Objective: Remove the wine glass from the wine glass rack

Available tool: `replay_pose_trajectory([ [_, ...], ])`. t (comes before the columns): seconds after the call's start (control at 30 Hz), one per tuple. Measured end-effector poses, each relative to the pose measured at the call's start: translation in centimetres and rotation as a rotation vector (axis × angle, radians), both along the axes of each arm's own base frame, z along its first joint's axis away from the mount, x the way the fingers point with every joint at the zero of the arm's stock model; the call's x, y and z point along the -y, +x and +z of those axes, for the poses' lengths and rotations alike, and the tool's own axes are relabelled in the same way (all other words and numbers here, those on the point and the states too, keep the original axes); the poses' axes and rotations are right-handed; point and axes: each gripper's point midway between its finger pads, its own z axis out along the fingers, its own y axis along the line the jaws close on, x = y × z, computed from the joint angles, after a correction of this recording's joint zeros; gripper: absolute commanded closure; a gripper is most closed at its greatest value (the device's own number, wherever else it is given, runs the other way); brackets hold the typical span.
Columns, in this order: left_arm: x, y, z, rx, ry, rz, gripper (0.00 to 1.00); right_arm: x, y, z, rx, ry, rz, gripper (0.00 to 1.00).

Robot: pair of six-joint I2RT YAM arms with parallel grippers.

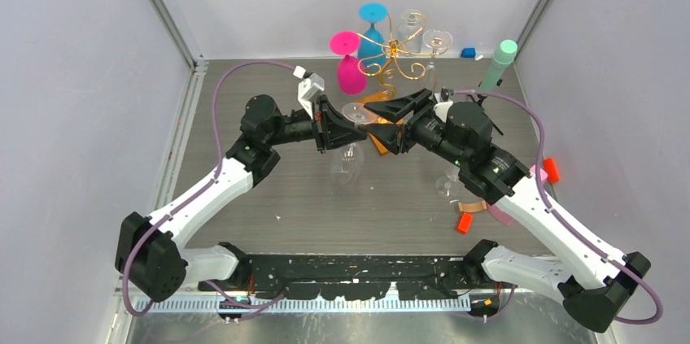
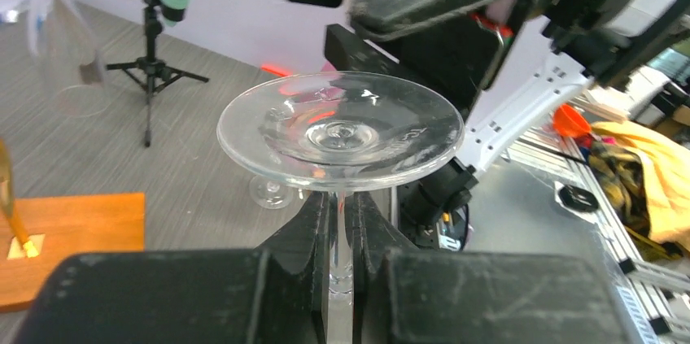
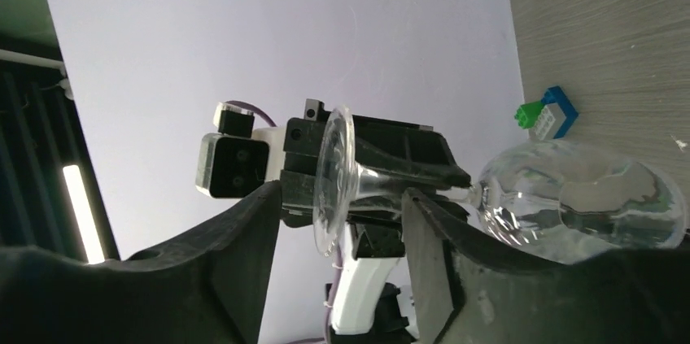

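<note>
- L gripper (image 2: 342, 222) clenched on the stem of the wine glass (image 2: 340, 128). Its wrist view shows the stem pinched between the pads, foot disc just above the fingertips.
- R gripper (image 3: 342, 198) released: fingers spread either side of the foot, no contact visible in its wrist view.
- Glass position: mid-air, inverted (foot up, bowl hanging), between the two grippers. It sits in front of the wine glass rack (image 1: 396, 51), apart from its wire arms and above the surface (image 1: 309, 206).
- Rack carries a pink glass (image 1: 350, 67), a blue glass (image 1: 373, 31) and clear ones to the right.
- Step, my read: handover, w/ L taking the full weight.
- To do it well:
  - R backs straight out along its own axis, jaws kept wide, so neither finger clips the foot rim.
  - L holds firm, no wrist roll until R is clear.
  - Thin stem = likely pivot point, so keep it near vertical and move slowly.
  - Pick a set-down spot away from the rack's wooden base and from the spare clear glass (image 1: 447, 185) on the surface by the R arm.
</note>
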Motion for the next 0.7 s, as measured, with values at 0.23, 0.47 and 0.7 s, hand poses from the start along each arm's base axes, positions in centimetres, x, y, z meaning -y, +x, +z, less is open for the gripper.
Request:
replay_pose_trajectory([
  [0.23,-1.7,2.1,0.8,-0.007,0.01,0.224,1.0,2.1,-0.6,-1.8,0.091,-0.029,-0.066,0.25],
  [0.47,-5.2,3.8,5.1,-0.01,-0.107,0.495,1.0,4.0,-1.5,-1.4,0.206,-0.052,-0.115,0.21],
  [0.7,-8.4,5.5,7.7,-0.235,-0.31,0.702,1.0,0.6,-1.7,-1.5,0.309,-0.054,0.002,0.21],
])
